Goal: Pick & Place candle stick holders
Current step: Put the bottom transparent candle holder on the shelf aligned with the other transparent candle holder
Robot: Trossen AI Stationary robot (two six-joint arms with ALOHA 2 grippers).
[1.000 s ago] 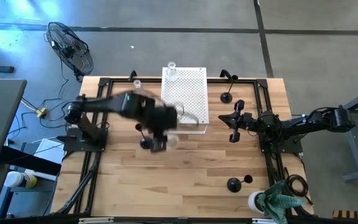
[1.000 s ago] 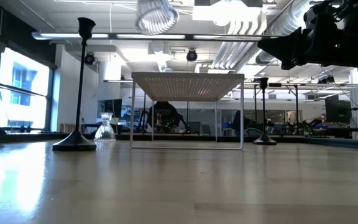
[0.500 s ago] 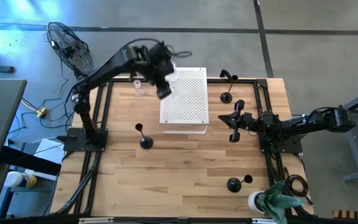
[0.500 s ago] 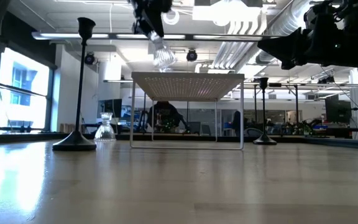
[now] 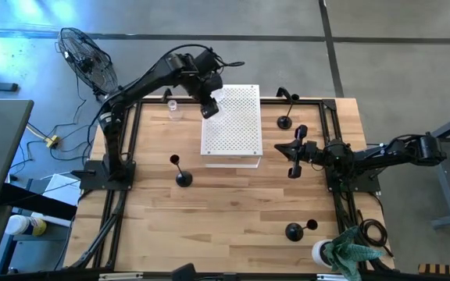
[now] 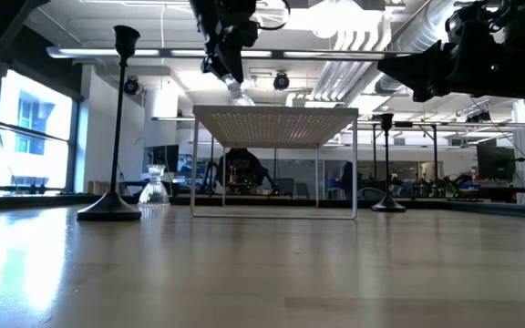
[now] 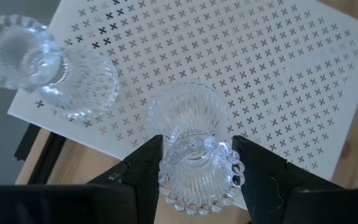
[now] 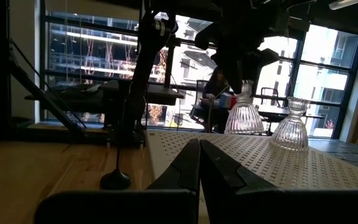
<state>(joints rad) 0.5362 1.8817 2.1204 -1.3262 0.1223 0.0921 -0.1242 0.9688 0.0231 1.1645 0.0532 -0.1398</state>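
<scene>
With the left gripper [image 7: 194, 163] holding a glass holder [image 7: 191, 134] over the far corner of the white board [image 5: 233, 125], beside a second glass holder [image 7: 55, 71], we should lower it straight, clear of that one, then release; the right gripper [image 8: 199, 163] waits clenched.

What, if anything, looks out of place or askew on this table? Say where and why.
Nothing is spilled or broken. One black candle stick holder is on the table, standing upright near the shut right gripper. The left gripper holds a clear glass holder over the white board, beside another glass holder.
</scene>
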